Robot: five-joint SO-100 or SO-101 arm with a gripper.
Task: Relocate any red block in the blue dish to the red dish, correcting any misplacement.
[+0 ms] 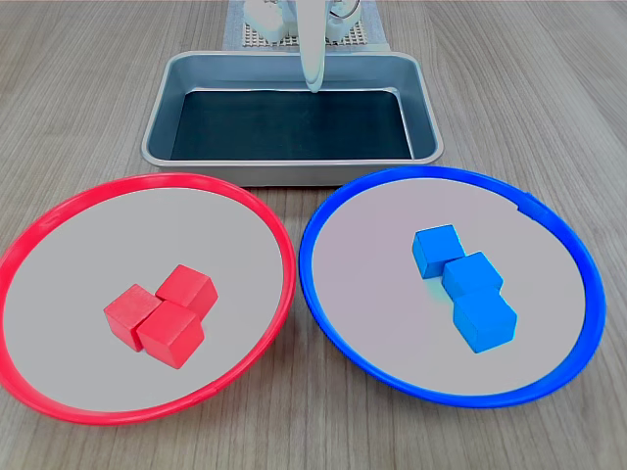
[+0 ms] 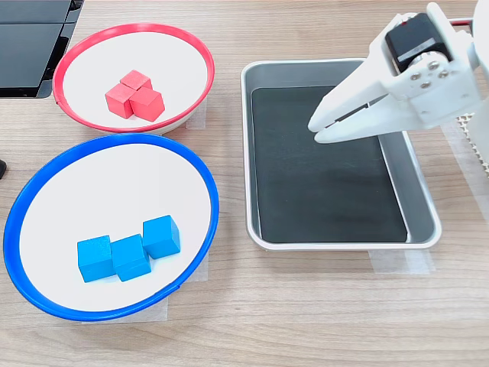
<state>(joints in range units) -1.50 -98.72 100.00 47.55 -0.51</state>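
From my station I see the job as already finished, or very nearly. The blue dish holds three blue blocks and nothing red; in both exterior views I find no red block inside it. All three red blocks lie together in the red dish, touching each other near its middle (in the second exterior view this dish is the upper one, the blue dish below it). So there is no misplaced block left to correct, as far as the pictures show.

The gripper hangs over the metal tray, well apart from both dishes, and it carries nothing. In the second exterior view its jaws are almost together, with only a thin gap between the tips, so I judge them closed and empty. In the first exterior view I see only a white finger pointing down above the far part of the tray.

The tray itself is empty, with a dark mat on its floor. The worktop around the dishes has no loose block.

What is left, in my judgement, is only to bring the arm to rest.
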